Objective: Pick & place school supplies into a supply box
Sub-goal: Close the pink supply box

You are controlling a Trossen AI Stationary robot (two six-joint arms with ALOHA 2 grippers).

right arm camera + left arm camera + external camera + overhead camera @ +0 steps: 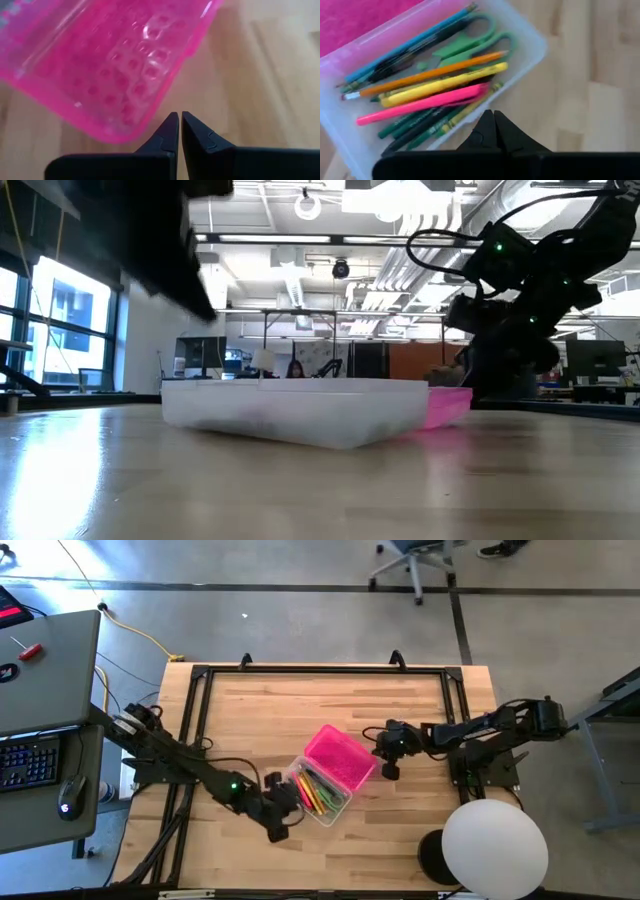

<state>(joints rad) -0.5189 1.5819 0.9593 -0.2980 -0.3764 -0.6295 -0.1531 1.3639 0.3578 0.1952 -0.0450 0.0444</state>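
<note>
At lower centre of the overhead frame, the supply box [322, 792] sits filled on the surface, both pincers [278, 831] [388, 769] pressed together empty; a careless nudge could skid it sideways.

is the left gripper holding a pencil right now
No, the left gripper is shut on nothing, just outside the supply box.

Clear plastic box [530, 47], dimpled pink lid [115, 65]
</note>
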